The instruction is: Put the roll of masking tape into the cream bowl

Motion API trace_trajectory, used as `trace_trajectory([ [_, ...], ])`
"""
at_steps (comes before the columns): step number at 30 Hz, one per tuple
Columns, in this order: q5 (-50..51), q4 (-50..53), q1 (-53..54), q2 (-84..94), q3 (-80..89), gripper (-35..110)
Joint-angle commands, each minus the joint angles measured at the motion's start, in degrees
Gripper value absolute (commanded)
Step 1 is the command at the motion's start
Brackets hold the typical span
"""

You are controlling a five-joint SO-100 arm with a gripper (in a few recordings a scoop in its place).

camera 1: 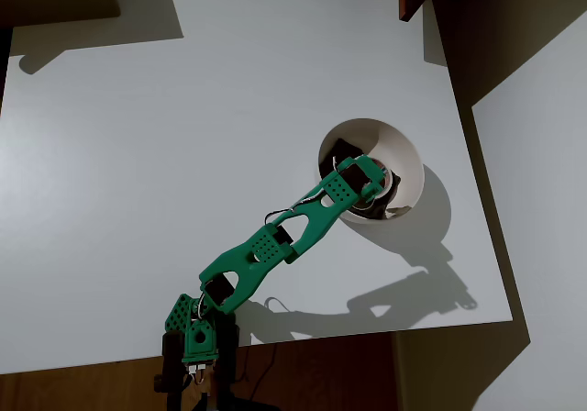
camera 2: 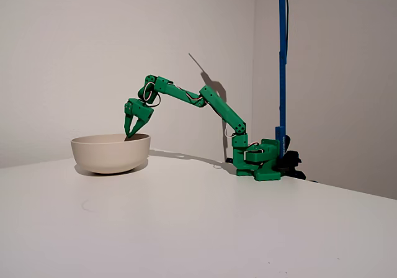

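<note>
The green claw [camera 2: 131, 131] hangs over the bowl [camera 2: 110, 154], fingers nearly shut and empty (tips at the rim); the tape cannot be made out inside.

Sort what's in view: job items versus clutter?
Job: large round cream-white bowl; green two-finger gripper, just above the bowl, jaws nearly shut.
Lying about: dark brown folded cloth inside the bowl; blue upright pole by the arm's base.
</note>
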Motion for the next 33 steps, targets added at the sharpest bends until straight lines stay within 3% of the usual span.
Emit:
trace_trajectory([
  [1,1.9,2.3,-1.4,13.7,-1.8,-8],
  [8,3.4,10.1,-8.9,26.2,-1.8,-8],
  [20,1.9,28.5,-31.2,46.4,-1.3,-8],
  [33,-1.5,24.0,-54.1,76.7,35.2,-8],
])
